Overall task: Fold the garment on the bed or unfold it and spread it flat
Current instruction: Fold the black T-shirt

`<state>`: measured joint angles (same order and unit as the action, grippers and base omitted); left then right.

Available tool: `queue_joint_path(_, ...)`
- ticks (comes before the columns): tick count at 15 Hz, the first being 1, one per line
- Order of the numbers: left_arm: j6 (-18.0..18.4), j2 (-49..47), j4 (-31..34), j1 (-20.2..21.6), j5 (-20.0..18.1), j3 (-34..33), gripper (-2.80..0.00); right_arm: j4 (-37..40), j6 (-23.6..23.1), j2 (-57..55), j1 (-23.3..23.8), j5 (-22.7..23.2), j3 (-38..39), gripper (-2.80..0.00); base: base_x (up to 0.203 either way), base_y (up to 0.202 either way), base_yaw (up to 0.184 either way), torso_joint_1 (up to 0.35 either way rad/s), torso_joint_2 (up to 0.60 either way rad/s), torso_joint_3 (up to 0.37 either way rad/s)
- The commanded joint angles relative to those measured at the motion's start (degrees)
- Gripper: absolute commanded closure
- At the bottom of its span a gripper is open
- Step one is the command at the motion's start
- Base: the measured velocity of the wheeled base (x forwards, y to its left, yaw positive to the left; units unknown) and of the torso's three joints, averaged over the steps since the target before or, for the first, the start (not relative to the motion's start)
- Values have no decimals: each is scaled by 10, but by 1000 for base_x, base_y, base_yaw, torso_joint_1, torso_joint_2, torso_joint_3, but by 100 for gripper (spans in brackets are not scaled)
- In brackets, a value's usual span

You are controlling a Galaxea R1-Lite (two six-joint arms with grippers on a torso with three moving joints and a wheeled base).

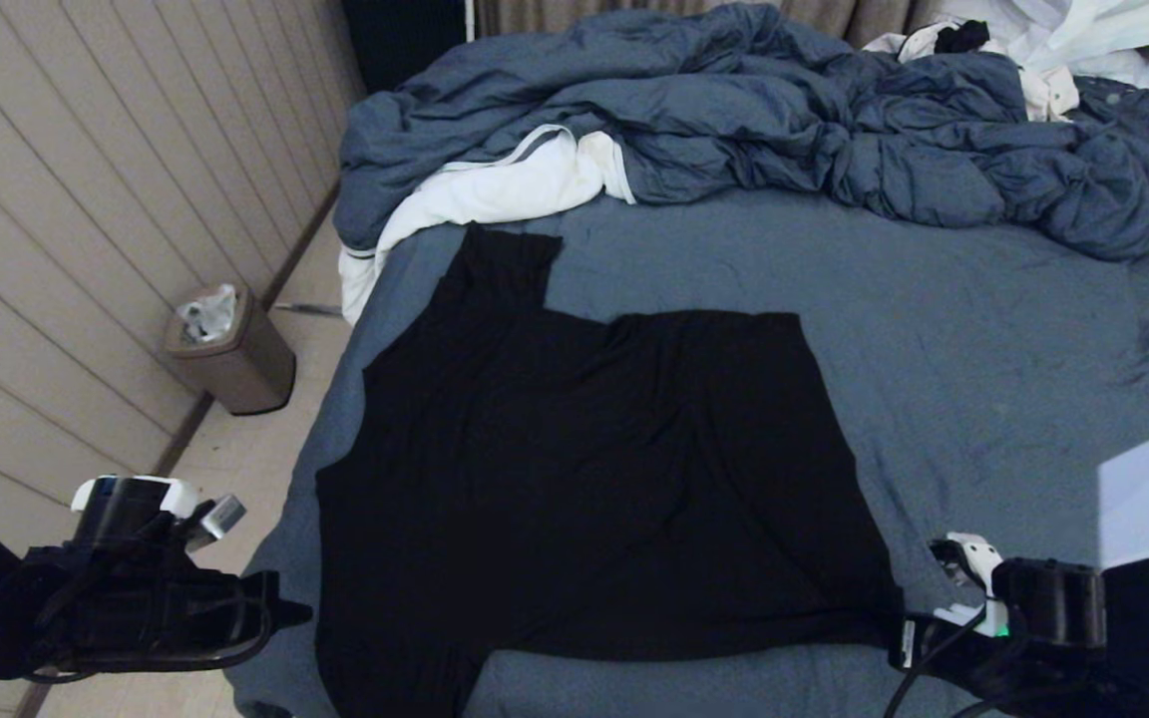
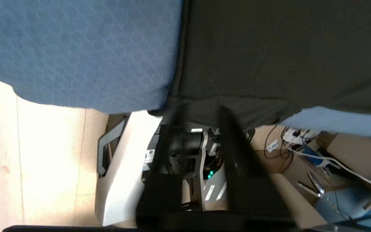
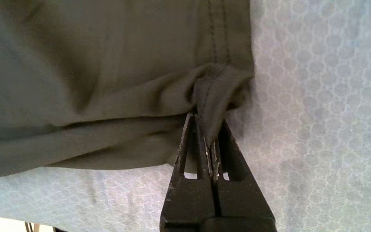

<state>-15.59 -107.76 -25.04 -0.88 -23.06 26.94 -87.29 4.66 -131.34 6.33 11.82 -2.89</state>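
Shirt point(image 1: 584, 479) spread dark-side up on bed point(image 1: 983, 329), near edge. Right tool point(image 3: 210, 129) pinching hem corner; left tool point(image 2: 201, 112) slightly parted at opposite corner near the bed's edge, grip uncertain. Risk: lopsided pull bunching cloth, or thin pinch slipping free.
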Motion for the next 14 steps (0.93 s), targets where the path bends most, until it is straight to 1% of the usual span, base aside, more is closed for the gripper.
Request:
queue_joint_path(1, 0, 8, -2, 0, -1, -3, -280, -27, 1, 4, 0, 2, 4, 0, 0, 0, 0, 0, 0, 0)
queue_joint_path(4, -1, 22, -2, 0, -1, -9, -280, -27, 5, 22, -2, 2, 4, 0, 0, 0, 0, 0, 0, 0)
queue_joint_path(8, 0, 16, -3, 1, 0, -17, -280, -27, 13, 10, 2, 5, 7, 0, 0, 0, 0, 0, 0, 0)
queue_joint_path(9, 8, 6, -2, 2, -1, -22, -280, -27, 12, 9, 2, 4, 7, 0, 0, 0, 0, 0, 0, 0)
queue_joint_path(10, 24, -10, -6, 2, 0, -30, -280, -27, 13, 9, 2, 5, 8, 0, 0, 0, 0, 0, 0, 0)
queue_joint_path(11, 40, -25, -22, 2, 0, -39, -280, -27, 13, 9, 2, 4, 8, 0, 0, 0, 0, 0, 0, 0)
queue_joint_path(12, 48, -44, -56, 3, 1, -49, -280, -27, 13, 10, 2, 4, 10, 0, 0, 0, 0, 0, 0, 0)
queue_joint_path(14, 55, -89, -142, 3, 1, -73, -280, -27, 14, 11, 8, 5, 20, 0, 0, 0, 0, 0, 0, 0)
